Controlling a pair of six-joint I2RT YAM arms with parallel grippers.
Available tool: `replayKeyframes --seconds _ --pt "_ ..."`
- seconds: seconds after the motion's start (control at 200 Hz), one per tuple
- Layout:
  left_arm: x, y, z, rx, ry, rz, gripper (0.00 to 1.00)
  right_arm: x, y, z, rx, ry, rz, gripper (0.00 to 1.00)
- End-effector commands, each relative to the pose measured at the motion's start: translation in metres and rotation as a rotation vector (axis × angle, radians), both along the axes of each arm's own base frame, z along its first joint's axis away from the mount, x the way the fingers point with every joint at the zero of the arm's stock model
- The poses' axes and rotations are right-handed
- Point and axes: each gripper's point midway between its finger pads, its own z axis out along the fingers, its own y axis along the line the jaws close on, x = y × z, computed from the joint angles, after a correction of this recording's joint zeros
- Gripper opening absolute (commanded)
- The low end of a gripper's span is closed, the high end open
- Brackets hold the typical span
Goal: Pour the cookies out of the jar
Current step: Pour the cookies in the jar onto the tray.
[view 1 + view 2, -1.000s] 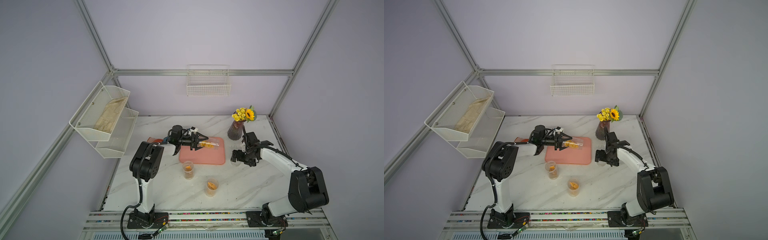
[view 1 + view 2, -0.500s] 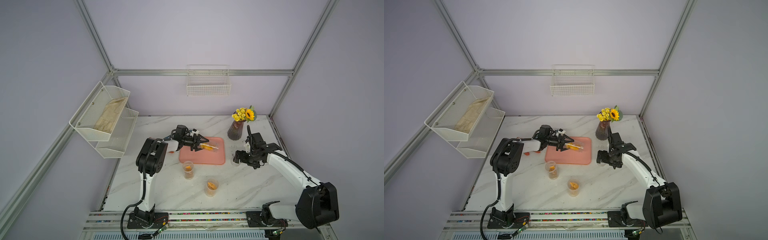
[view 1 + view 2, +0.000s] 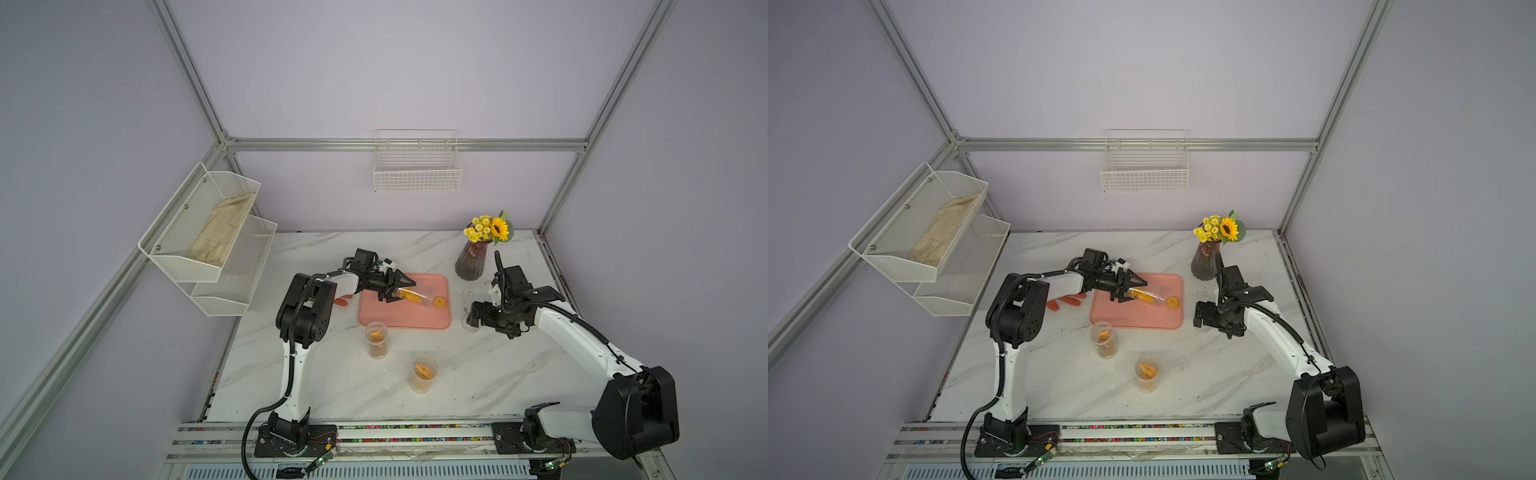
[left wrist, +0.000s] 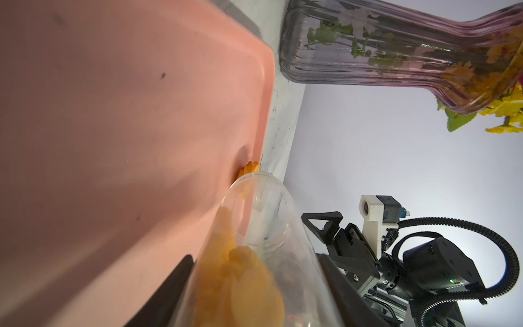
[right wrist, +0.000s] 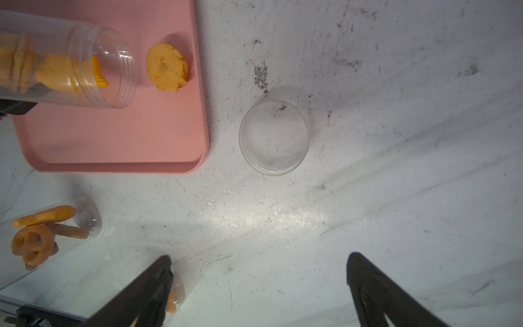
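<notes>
My left gripper (image 3: 392, 289) is shut on the clear jar (image 3: 415, 296), which lies tilted with its open mouth low over the pink tray (image 3: 405, 320). Several orange-yellow cookies (image 4: 240, 277) sit inside the jar (image 5: 93, 65), close to its mouth. One round cookie (image 5: 167, 66) lies on the tray (image 5: 113, 136) just past the mouth, against the rim; it also shows in both top views (image 3: 439, 302) (image 3: 1172, 302). My right gripper (image 5: 259, 256) hangs open over bare table right of the tray, holding nothing.
A clear lid (image 5: 274, 137) lies on the marble next to the tray's right edge. Two more clear jars with biscuits (image 3: 377, 340) (image 3: 424, 374) stand in front of the tray. A glass vase of yellow flowers (image 3: 471, 262) stands behind right. Orange bits (image 3: 343, 301) lie left of the tray.
The jar has tipped lower toward the tray and one cookie now lies on the tray beyond its mouth. The right arm's elbow has swung out right; its gripper stays open.
</notes>
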Motion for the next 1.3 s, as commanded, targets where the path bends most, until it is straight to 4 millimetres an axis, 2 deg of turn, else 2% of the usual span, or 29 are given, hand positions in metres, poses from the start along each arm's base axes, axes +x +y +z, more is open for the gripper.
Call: replayKeyframes --seconds 0.0,0.38,0.565,0.775,1.005,1.075,1.225,1.295 --pt "0.022 0.0 0.038 0.007 -0.127 0.008 0.56 -0.005 -0.003 0.004 0.0 -0.002 -0.011 0.97" --pt "0.036 -0.007 0.044 0.173 -0.184 0.036 0.56 -0.005 -0.002 0.008 0.018 -0.02 -0.031 0.97" --pt "0.036 -0.011 0.048 0.26 -0.22 0.014 0.56 -0.005 -0.003 0.007 0.021 -0.022 -0.042 0.97" --pt "0.036 -0.011 0.057 0.305 -0.263 0.009 0.57 -0.006 -0.002 0.006 0.031 -0.024 -0.054 0.97" --pt "0.033 -0.011 0.058 0.327 -0.272 -0.005 0.57 -0.007 -0.002 0.006 0.036 -0.027 -0.062 0.97" --pt "0.032 -0.01 0.063 0.332 -0.282 -0.006 0.57 -0.008 -0.002 0.006 0.036 -0.028 -0.063 0.97" --pt "0.032 -0.007 0.086 0.339 -0.342 0.003 0.57 -0.008 -0.002 0.007 0.039 -0.031 -0.067 0.97" --pt "0.031 -0.002 0.088 0.376 -0.357 -0.005 0.57 -0.007 -0.001 0.006 0.045 -0.03 -0.069 0.97"
